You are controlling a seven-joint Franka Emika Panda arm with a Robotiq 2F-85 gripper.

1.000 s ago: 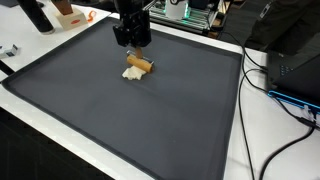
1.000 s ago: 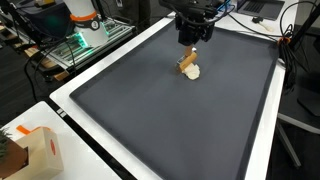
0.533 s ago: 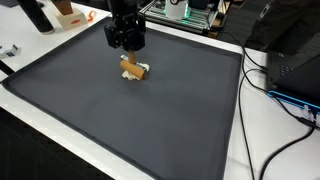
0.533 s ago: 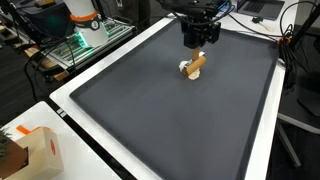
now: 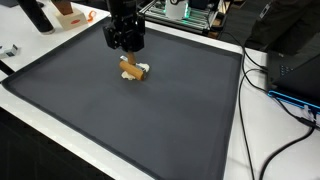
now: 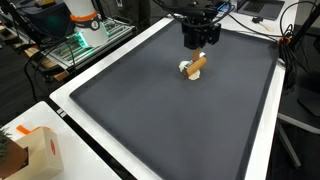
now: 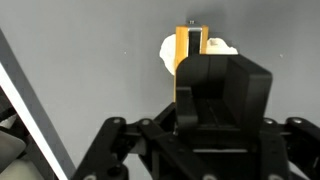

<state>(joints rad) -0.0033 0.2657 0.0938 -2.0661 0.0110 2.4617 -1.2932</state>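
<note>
1. In an exterior view a cream box (image 5: 68,15) stands off the mat, at about ten o'clock from the gripper and well apart from it.
2. A dark grey mat (image 5: 150,120) covers most of the table top.
3. The gripper (image 5: 127,56) points straight down over the far part of the mat, at about twelve o'clock from the mat's middle. Its jaws pinch the upper end of a wooden roller with a handle, with one finger on each side.
4. The wooden roller hangs tilted under the fingers, with its lower end close to the mat. Whether it touches the mat cannot be told.
5. A white lump (image 5: 141,72) lies on the mat right under the roller, showing on both sides of it. In an exterior view from the opposite side, the lump (image 6: 186,69) also shows on both sides of the roller (image 6: 198,64).
6. In the wrist view the roller (image 7: 183,45) stands at twelve o'clock above the dark gripper body. The white lump (image 7: 221,46) shows behind it on both sides.
7. Dark cables (image 5: 285,95) lie off the mat at about three o'clock, well apart from the gripper.
</note>
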